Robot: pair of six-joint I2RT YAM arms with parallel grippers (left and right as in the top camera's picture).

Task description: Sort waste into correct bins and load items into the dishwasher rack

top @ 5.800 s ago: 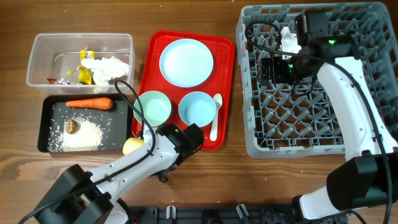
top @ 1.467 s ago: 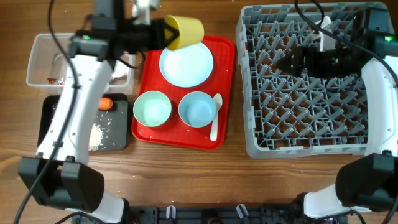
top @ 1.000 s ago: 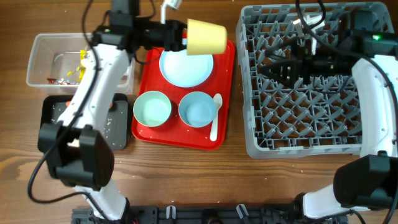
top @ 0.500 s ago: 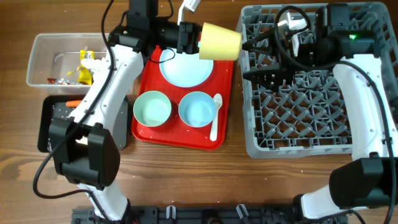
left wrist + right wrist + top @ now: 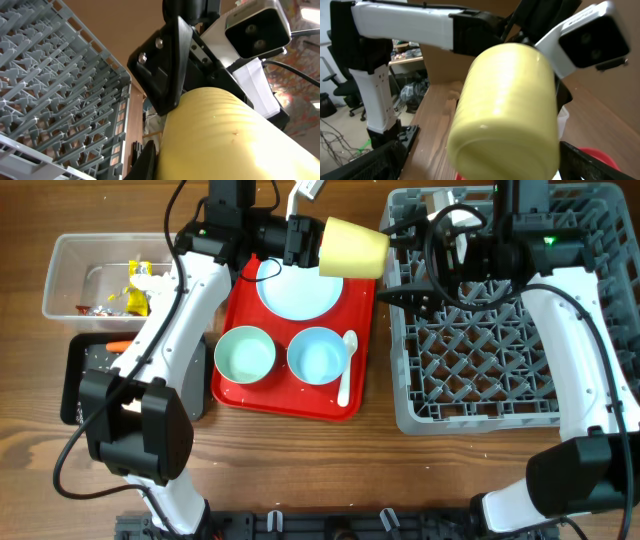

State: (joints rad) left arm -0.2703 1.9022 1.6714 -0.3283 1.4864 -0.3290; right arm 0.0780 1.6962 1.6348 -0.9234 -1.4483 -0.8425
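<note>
Small yellow plastic cup point(image 5: 352, 248) lies sideways, clamped in the left gripper point(image 5: 318, 243), base facing the right gripper point(image 5: 398, 265), whose fingers stand wide apart. The cup's wall mostly hides the left fingertips.

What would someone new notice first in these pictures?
The yellow cup, held on its side in mid-air by the left gripper over the red tray's edge beside the grey rack, base toward the open right gripper. Below it, the light blue plate and two bowls sit on the red tray.
</note>
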